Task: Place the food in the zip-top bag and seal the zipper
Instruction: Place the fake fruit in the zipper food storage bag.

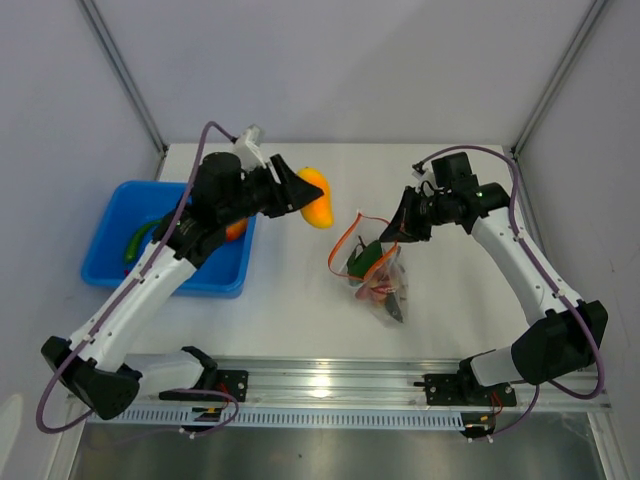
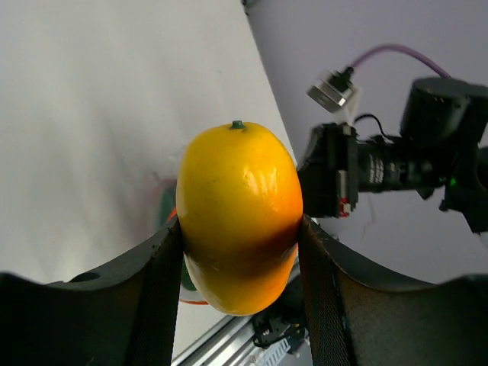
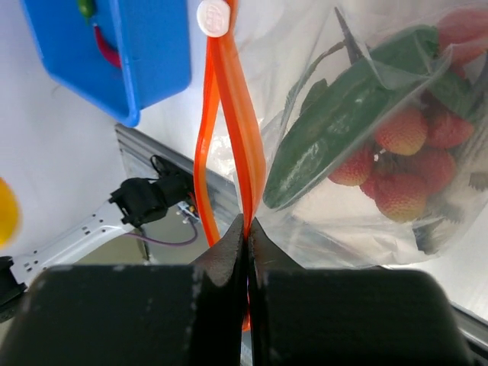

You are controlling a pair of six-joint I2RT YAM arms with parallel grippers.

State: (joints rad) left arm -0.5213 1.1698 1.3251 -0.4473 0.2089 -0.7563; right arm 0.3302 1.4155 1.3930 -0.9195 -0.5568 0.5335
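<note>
A yellow-orange mango (image 1: pixel 316 198) (image 2: pixel 240 213) hangs in the air above the table, left of the bag, with my left gripper (image 1: pixel 303 194) (image 2: pixel 239 232) shut on it. The clear zip-top bag (image 1: pixel 378 282) (image 3: pixel 358 221) hangs tilted with its lower end at the table. It holds a green cucumber (image 3: pixel 335 130) and small red pieces (image 3: pixel 400 194). Its red-orange zipper (image 1: pixel 346 241) (image 3: pixel 229 114) gapes open in a loop, with a white slider (image 3: pixel 213 17) at the far end. My right gripper (image 1: pixel 397 235) (image 3: pixel 248 226) is shut on one zipper strip.
A blue tray (image 1: pixel 215 281) (image 3: pixel 130 69) stands at the left of the table, with a green pepper (image 1: pixel 135 244) and an orange piece (image 1: pixel 238 231) inside. Grey walls close in the table at the back and sides. The rail runs along the near edge.
</note>
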